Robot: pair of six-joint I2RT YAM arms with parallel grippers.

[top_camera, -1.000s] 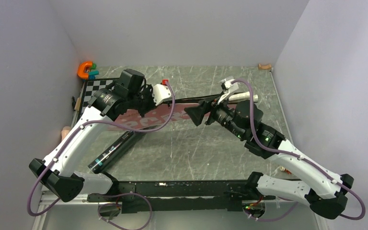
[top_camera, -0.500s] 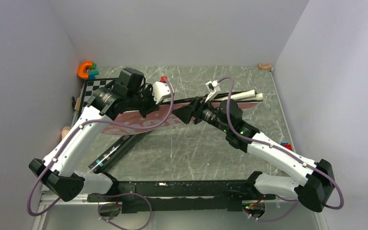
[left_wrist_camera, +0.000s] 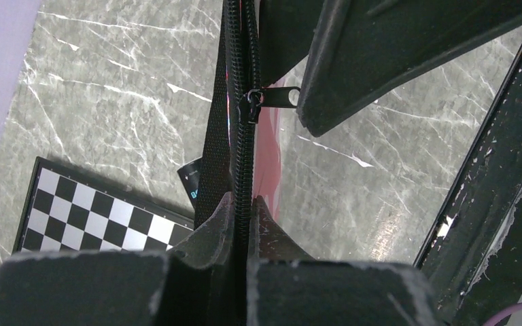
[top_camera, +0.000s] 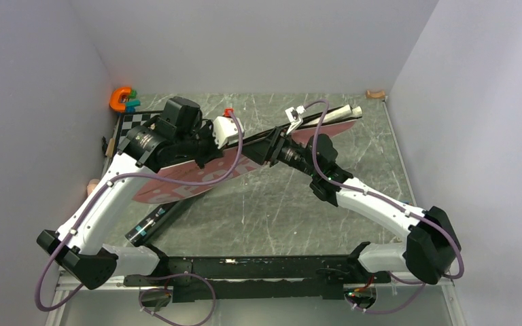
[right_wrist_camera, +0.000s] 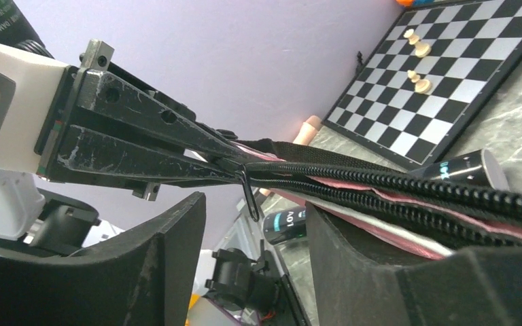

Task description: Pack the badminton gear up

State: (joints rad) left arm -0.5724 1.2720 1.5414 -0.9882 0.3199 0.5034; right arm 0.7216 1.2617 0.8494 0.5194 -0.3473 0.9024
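The pink bag (top_camera: 183, 180) is lifted off the table at a slant, its black zipper edge up. My left gripper (top_camera: 222, 154) is shut on that zipper edge (left_wrist_camera: 243, 198). The zipper pull (left_wrist_camera: 279, 97) sticks out just beyond my left fingertips. My right gripper (top_camera: 270, 151) is open, and the pull (right_wrist_camera: 248, 197) hangs between its fingers (right_wrist_camera: 255, 204) without being pinched. White racket handles (top_camera: 340, 113) poke out of the bag's narrow end at the far right. The black tube (top_camera: 156, 219) lies on the table under the bag. No shuttlecocks show.
The chessboard (top_camera: 139, 122) with a few pieces (right_wrist_camera: 418, 80) lies at the far left, and the orange U-shaped toy (top_camera: 120, 99) is in the left back corner. A small wooden piece (top_camera: 375, 94) sits in the right back corner. Walls close in on three sides.
My right gripper has moved left, up to my left gripper and the zipper pull. The bag's narrow end with the handles has swung up toward the back right.
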